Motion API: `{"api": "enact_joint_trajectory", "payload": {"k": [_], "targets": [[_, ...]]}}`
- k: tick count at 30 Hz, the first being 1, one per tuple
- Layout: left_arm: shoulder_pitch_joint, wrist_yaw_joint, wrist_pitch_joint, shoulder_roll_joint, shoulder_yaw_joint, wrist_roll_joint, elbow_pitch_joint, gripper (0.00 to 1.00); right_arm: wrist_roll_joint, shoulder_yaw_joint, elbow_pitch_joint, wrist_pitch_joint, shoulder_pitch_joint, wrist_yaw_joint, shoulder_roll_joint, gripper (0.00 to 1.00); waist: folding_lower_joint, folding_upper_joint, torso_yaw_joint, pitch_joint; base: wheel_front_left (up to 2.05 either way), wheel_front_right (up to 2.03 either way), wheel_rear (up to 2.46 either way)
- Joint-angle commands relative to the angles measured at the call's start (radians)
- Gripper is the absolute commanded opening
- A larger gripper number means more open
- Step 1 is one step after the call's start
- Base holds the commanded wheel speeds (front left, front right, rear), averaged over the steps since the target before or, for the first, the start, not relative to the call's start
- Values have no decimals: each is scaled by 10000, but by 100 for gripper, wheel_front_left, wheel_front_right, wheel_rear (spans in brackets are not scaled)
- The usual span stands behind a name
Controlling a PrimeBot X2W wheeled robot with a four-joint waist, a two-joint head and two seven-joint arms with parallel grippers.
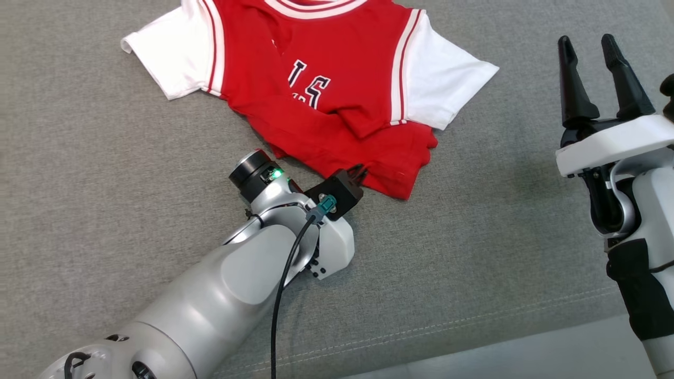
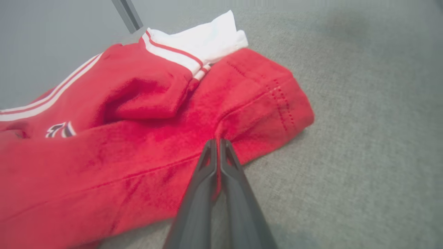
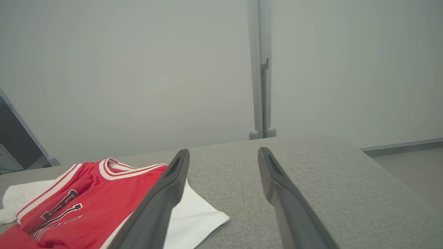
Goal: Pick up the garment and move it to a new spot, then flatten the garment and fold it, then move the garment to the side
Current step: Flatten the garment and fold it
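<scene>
The garment (image 1: 326,89) is a red shirt with white sleeves and striped trim, lying rumpled at the far middle of the grey cushioned surface (image 1: 105,158). My left gripper (image 1: 360,169) reaches to the shirt's near hem. In the left wrist view the left gripper (image 2: 218,142) has its two dark fingers pressed together, pinching a crease of the garment (image 2: 121,138) near its corner. My right gripper (image 1: 587,47) hovers at the right, apart from the shirt, fingers spread and empty. In the right wrist view the right gripper (image 3: 223,152) points past the garment (image 3: 79,204), which lies at lower left.
The surface's stitched front edge (image 1: 421,331) runs across the lower right, with pale floor (image 1: 526,358) beyond it. A grey wall with an upright post (image 3: 259,69) stands behind the surface. Bare grey fabric lies left and right of the shirt.
</scene>
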Motion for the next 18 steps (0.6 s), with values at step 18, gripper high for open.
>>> {"api": "enact_joint_trajectory", "payload": {"k": [18], "targets": [[1079,-627,-46,1141,2835,1394,-3831,0,107,-586,289,-116,1194,42,-482,100,0,0,1983,-1191,0,0,0]]}}
